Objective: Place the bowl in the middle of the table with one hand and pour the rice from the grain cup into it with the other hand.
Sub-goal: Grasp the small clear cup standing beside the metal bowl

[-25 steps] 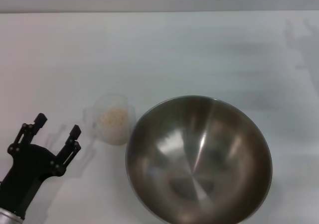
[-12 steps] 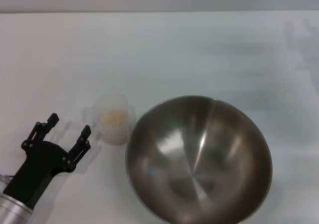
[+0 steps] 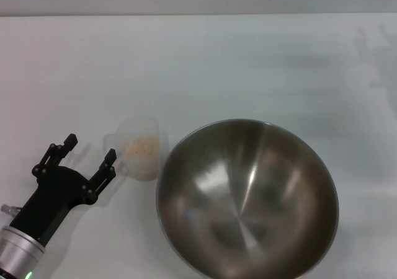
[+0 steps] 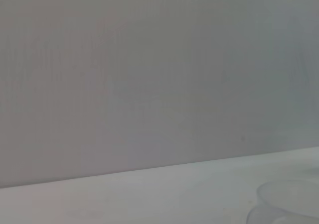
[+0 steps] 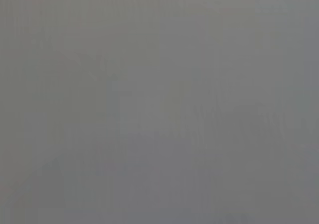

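1. Steel bowl (image 3: 247, 198) sits on white tabletop (image 3: 205, 62), near front edge, right of centre, upright, inside bare.
2. Clear plastic grain cup (image 3: 139, 147) just beside bowl's left rim, upright; cup rim also shows in left wrist view (image 4: 289, 204).
3. Rice (image 3: 140, 147) inside cup, pale heap.
4. Left end effector (image 3: 90, 152) fingers spread, nothing between them, just left of cup, apart from it.
5. Right end effector not visible in any view.
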Controlling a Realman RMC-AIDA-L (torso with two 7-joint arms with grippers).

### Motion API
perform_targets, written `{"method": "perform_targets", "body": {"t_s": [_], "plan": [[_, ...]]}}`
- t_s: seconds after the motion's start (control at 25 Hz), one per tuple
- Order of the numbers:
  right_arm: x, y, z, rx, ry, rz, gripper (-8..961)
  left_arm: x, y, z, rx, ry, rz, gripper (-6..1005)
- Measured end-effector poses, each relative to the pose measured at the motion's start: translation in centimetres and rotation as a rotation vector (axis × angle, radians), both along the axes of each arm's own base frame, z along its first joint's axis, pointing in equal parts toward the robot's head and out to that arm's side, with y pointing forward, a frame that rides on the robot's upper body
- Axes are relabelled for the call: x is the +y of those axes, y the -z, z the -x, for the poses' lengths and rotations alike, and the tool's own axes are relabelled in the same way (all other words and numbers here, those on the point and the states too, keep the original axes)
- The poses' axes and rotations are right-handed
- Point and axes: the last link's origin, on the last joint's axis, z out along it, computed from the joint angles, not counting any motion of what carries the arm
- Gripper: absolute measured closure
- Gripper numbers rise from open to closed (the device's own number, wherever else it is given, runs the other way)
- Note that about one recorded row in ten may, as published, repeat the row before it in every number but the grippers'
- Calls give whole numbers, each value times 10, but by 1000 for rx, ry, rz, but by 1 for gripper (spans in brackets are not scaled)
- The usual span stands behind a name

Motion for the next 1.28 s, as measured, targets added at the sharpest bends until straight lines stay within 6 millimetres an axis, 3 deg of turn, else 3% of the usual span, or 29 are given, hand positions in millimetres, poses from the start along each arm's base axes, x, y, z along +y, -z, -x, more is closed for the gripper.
{"method": "perform_targets", "body": {"t_s": [0.64, 1.2, 1.28], "plan": [[2, 0, 2, 0, -1, 2, 396, 19, -3, 0, 20, -14, -13, 255], [5, 0, 4, 0, -4, 5, 390, 21, -1, -2, 15, -21, -12, 259], [5, 0, 4, -1, -2, 6, 389, 21, -1, -2, 15, -21, -12, 322]]}}
